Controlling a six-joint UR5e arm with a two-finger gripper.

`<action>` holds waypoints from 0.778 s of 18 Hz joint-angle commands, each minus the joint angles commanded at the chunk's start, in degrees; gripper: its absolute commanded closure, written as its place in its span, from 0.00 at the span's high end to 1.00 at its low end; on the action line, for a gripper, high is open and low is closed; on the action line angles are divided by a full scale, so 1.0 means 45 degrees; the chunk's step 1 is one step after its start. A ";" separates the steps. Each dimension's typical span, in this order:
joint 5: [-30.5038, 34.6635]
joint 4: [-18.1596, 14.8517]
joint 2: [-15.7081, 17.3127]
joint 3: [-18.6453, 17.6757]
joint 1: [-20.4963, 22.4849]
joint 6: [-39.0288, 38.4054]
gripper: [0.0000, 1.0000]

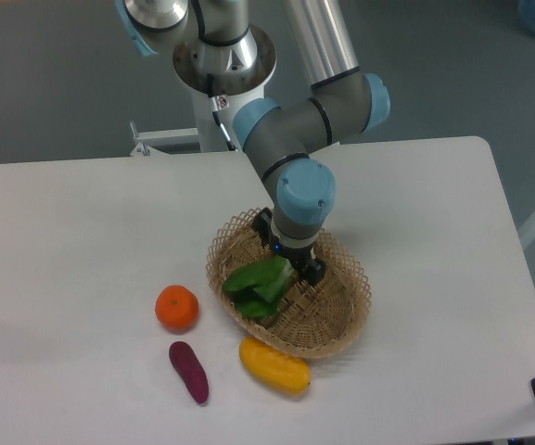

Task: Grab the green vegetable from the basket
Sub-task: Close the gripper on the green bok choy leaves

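Dark green vegetable [260,283], tan lattice-woven basket [327,324], orange fruit [176,308], purple sweet potato [189,372].
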 joint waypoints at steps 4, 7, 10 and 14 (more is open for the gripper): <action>0.0000 0.0139 -0.0039 0.0038 -0.0020 -0.0548 0.64; 0.0000 0.0119 0.0000 0.0077 -0.0020 -0.0627 0.45; 0.0039 0.0022 0.0116 0.0252 -0.0020 -0.0705 0.27; 0.0000 -0.0154 0.0331 0.0643 0.0019 -0.0705 0.26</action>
